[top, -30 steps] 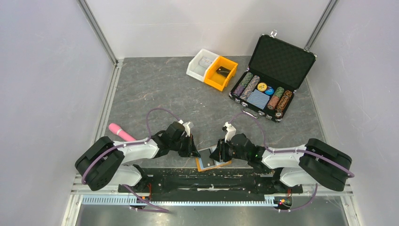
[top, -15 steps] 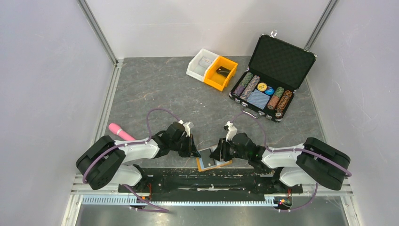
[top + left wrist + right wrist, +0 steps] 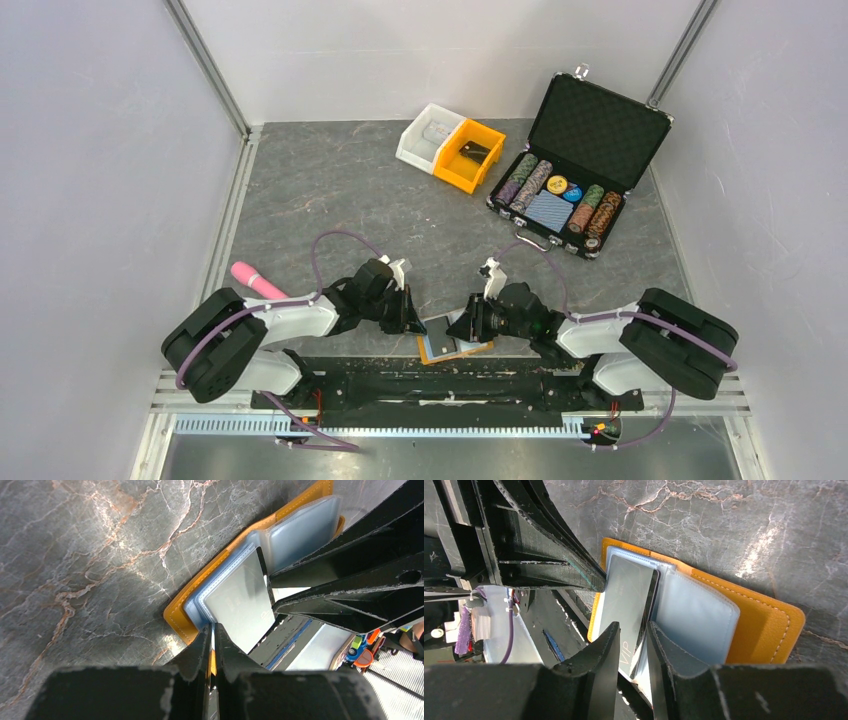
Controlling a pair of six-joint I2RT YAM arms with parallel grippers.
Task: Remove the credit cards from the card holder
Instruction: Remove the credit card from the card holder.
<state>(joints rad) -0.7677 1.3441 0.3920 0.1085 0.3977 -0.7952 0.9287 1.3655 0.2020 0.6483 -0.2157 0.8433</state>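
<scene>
Card holder (image 3: 440,352) lies open at 6 o'clock on the surface (image 3: 330,200), left hand (image 3: 212,645) pinching its orange edge; right hand (image 3: 633,650), narrowly parted round the silver card (image 3: 629,595) (grip uncertain), should draw it straight out.

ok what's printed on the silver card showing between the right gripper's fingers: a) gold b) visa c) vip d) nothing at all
c: in the right wrist view the silver card, lying on the open card holder, reads VIP just below the tips of the right gripper.
</scene>
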